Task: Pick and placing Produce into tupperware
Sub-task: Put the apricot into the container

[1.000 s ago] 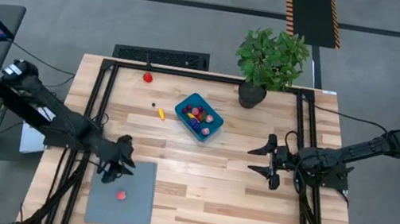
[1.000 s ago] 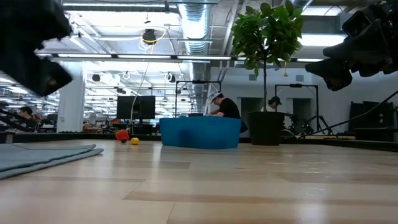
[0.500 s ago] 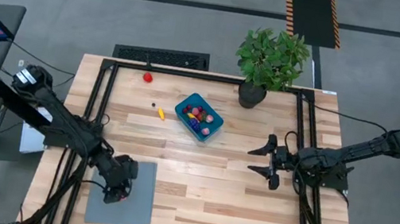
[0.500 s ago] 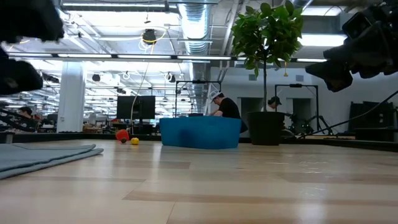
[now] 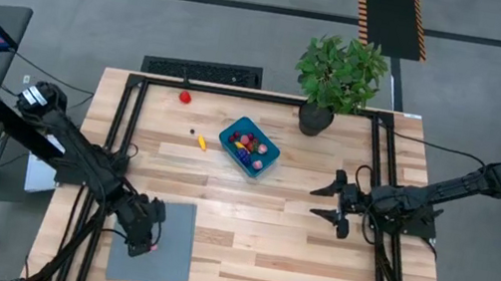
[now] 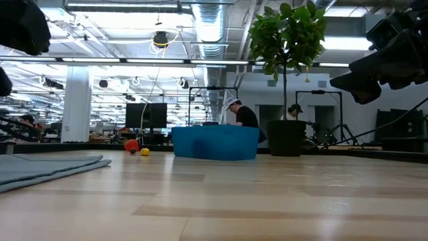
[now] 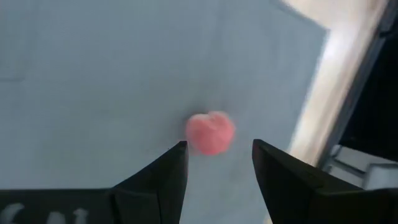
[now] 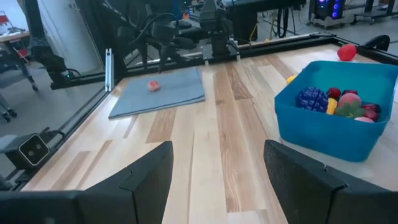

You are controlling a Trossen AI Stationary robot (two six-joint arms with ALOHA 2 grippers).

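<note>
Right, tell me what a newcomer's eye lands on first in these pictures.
First the teal tupperware mid-table, filled with bright toy produce, beside the leafy potted plant at the far edge. Then the left gripper, fingers open over a pink fruit on the grey sheet at the near-left corner.

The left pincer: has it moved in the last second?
Yes. The left pincer has come from the grey sheet's far edge to over the pink fruit.
</note>
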